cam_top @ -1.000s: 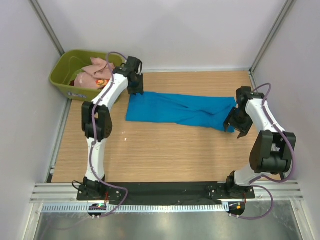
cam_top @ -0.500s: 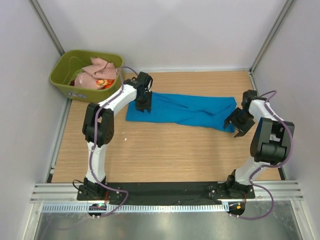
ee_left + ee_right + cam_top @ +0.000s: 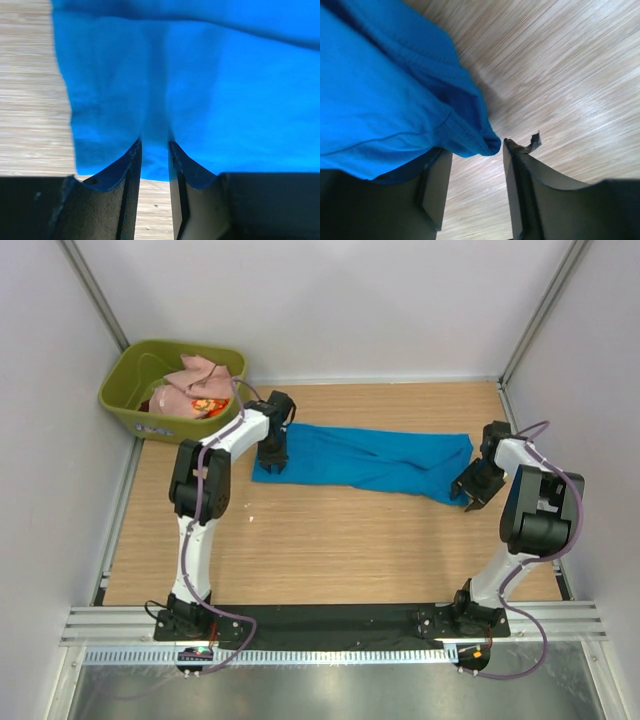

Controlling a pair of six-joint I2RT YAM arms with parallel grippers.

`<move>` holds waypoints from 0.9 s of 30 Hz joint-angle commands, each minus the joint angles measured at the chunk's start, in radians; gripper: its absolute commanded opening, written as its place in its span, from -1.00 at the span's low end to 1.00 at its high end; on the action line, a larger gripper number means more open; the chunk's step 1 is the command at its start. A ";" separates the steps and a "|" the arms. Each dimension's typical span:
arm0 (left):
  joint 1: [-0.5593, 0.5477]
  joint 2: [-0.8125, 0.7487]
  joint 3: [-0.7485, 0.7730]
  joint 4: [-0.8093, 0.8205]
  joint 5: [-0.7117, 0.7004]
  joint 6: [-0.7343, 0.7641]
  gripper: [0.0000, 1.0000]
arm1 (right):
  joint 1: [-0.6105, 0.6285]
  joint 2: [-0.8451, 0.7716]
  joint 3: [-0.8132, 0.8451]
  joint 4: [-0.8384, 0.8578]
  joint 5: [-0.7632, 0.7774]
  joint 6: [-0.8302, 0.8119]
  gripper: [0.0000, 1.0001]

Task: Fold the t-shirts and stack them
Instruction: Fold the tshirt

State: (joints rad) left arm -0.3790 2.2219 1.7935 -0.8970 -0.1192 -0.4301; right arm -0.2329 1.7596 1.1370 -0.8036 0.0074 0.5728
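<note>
A bright blue t-shirt [image 3: 370,460] lies folded into a long band across the wooden table [image 3: 330,540]. My left gripper [image 3: 272,455] is down on its left end. In the left wrist view the jaws stand narrowly open [image 3: 155,150], and the near hem of the blue t-shirt [image 3: 225,90] lies between the tips. My right gripper [image 3: 470,490] is at the shirt's right end. It stands open [image 3: 477,150], with a corner of the blue cloth [image 3: 370,90] draped over one finger and hanging into the gap. A pale pink t-shirt [image 3: 195,375] and a red-orange patterned one [image 3: 205,405] lie crumpled in the tub.
The olive-green tub [image 3: 125,400] stands at the back left corner, on the table. White walls and metal posts close in the sides and back. Bare wood lies between the blue shirt and the arm bases.
My left gripper came from beside the tub down onto the shirt's left end and narrowed its jaws. My right gripper dropped to the right corner and narrowed too.
</note>
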 commanded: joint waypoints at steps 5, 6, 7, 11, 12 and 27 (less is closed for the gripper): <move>0.051 -0.004 -0.065 -0.022 -0.056 -0.016 -0.46 | -0.023 0.031 0.018 0.009 0.150 -0.053 -0.30; 0.054 -0.002 -0.074 -0.022 -0.057 -0.016 -0.47 | -0.025 0.032 0.015 0.003 0.166 -0.056 -0.49; 0.058 0.001 -0.083 -0.023 -0.059 -0.016 -0.47 | -0.028 0.034 0.010 -0.003 0.180 -0.059 -0.59; 0.074 0.009 -0.115 -0.022 -0.063 -0.013 -0.51 | -0.029 0.035 -0.016 -0.031 0.244 -0.080 -0.98; 0.075 0.010 -0.129 -0.023 -0.068 -0.012 -0.52 | -0.031 0.037 -0.022 -0.031 0.256 -0.091 -0.98; 0.078 -0.189 -0.428 0.041 -0.068 -0.045 -0.52 | -0.037 -0.041 0.015 -0.167 0.287 -0.106 -0.71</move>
State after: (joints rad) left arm -0.3252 2.0193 1.4452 -0.7883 -0.1268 -0.4694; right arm -0.2508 1.7775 1.1168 -0.9035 0.2077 0.4896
